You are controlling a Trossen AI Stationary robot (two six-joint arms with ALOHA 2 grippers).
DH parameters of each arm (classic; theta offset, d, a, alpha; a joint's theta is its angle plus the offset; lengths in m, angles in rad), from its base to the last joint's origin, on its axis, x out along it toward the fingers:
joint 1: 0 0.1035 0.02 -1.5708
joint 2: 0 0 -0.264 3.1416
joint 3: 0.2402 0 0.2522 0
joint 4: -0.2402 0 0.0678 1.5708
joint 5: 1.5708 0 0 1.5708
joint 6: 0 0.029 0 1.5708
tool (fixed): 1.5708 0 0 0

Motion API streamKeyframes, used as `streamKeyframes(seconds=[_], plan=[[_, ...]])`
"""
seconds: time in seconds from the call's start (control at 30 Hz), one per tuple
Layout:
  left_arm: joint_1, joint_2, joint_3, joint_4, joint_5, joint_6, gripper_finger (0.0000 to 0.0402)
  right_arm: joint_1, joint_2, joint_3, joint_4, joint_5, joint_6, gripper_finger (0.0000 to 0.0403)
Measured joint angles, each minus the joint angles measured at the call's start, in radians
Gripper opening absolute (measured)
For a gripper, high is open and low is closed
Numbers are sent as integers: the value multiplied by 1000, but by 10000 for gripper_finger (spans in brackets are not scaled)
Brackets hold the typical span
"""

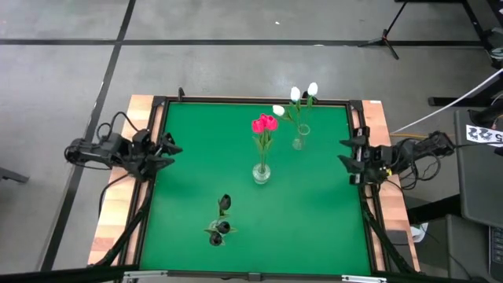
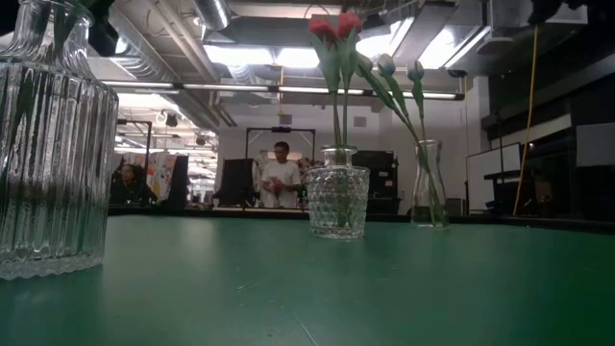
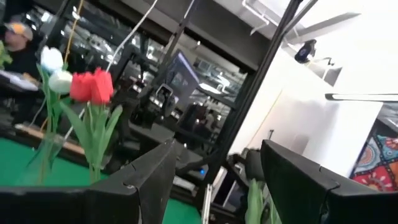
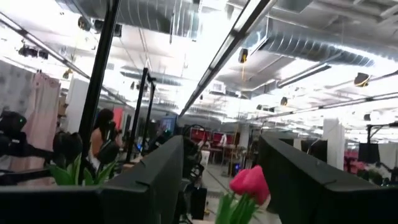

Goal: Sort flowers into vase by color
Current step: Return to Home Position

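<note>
Green is the table (image 1: 314,228), and both arms are still moving, high up at its side edges. The left hand (image 1: 170,153) and the right hand (image 1: 344,152) each have the fingers well apart and hold nothing. To end the homing well, I think they must keep to the edges, away from the tall stems. Three glass vases (image 1: 261,173) stand between them, well apart from both hands: pink-red tulips (image 1: 265,123) in the middle, white tulips (image 1: 302,93) near the far edge, dark tulips (image 1: 223,206) near the front edge.
</note>
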Motion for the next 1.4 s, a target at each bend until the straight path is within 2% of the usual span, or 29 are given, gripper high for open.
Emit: streamKeyframes(seconds=[0.3,0.5,0.77,0.9,1.07,1.27,1.4], plan=[[52,0,1,-42,-4,5,230,0,-285,-9,-286,38,-17,209],[96,-1,1,-99,-16,3,230,0,-286,-9,-366,52,-15,209],[134,-1,1,-231,-53,2,230,0,-285,-138,-388,106,27,209],[151,-1,1,-301,-113,5,230,0,-285,-203,-386,107,59,209],[160,0,1,-386,-211,34,230,0,-285,-204,-459,106,29,209],[160,0,1,-549,-458,-29,230,0,-284,-205,-523,183,-25,209],[160,0,1,-588,-519,-63,230,0,-285,-206,-538,244,-127,209]])
